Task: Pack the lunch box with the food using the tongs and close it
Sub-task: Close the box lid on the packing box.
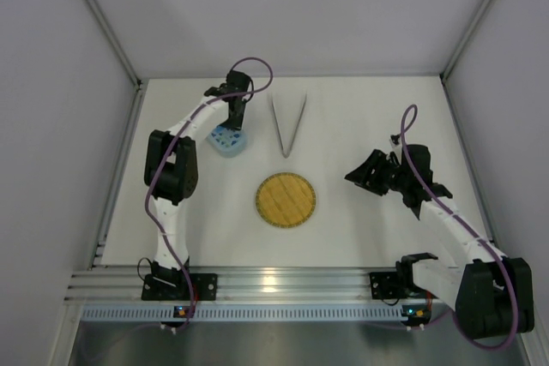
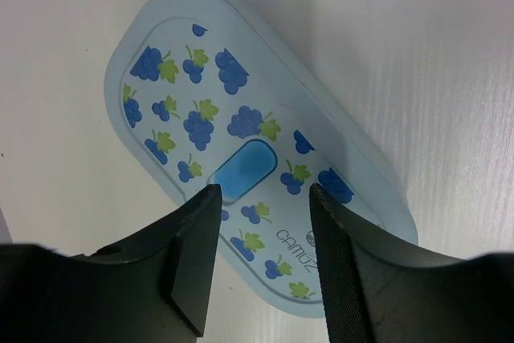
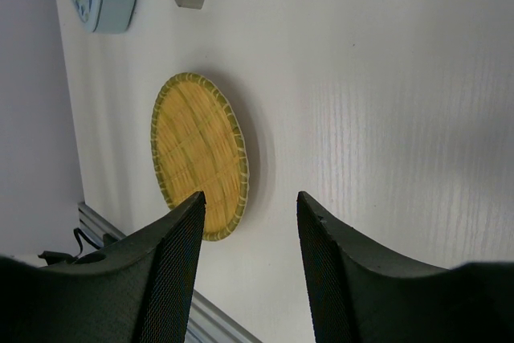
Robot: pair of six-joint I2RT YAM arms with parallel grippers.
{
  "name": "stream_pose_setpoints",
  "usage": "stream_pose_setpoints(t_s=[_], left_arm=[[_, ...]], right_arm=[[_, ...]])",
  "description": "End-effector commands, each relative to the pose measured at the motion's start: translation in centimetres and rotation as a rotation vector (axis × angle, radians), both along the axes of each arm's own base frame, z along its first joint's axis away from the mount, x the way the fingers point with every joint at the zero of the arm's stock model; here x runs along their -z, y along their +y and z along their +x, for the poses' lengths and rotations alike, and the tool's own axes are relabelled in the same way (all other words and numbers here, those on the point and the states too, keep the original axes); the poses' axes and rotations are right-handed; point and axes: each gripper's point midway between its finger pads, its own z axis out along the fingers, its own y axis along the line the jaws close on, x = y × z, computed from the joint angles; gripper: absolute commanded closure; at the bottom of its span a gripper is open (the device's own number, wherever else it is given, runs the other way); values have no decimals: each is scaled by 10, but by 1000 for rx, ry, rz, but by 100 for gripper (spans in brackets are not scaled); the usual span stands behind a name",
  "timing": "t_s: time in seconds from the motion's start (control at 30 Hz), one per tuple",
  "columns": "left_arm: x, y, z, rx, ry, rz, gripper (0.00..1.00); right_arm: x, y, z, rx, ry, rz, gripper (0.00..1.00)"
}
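Both the left gripper (image 2: pixel 263 197) and the right gripper (image 3: pixel 250 198) are open and empty, the left just over the lunch box (image 1: pixel 228 146) at the far left of the table (image 1: pixel 369 109); it looks light, hard and slippery, so pinch its lid (image 2: pixel 201 86) by the long edges.

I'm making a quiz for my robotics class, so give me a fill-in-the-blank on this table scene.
The lid of the lunch box is printed with blue ____.
The woven plate is coloured ____.
The tongs lie untouched on the ____.
The ____ arm's fingers hover over the lunch box.
Missing words: grapes; yellow; table; left.
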Motion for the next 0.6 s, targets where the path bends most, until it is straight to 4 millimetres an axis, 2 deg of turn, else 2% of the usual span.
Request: stream_pose_setpoints(t_s=[0.0, 0.13, 0.33, 0.43, 0.57], left_arm=[[-27, 0, 9, -32, -71, -47, 46], [-32, 2, 14, -45, -91, -60, 46], [-19, 10, 14, -78, -70, -82, 47], [-23, 6, 17, -72, -89, -106, 47], [-45, 1, 23, -62, -150, -145, 47]], right_arm=[[-5, 5, 4, -28, -43, -6, 51], [-6, 4, 5, -28, -47, -10, 51], [-5, 5, 7, -31, -47, -9, 51], [-3, 5, 8, -32, -40, -11, 51], [-3, 5, 9, -32, -39, -9, 51]])
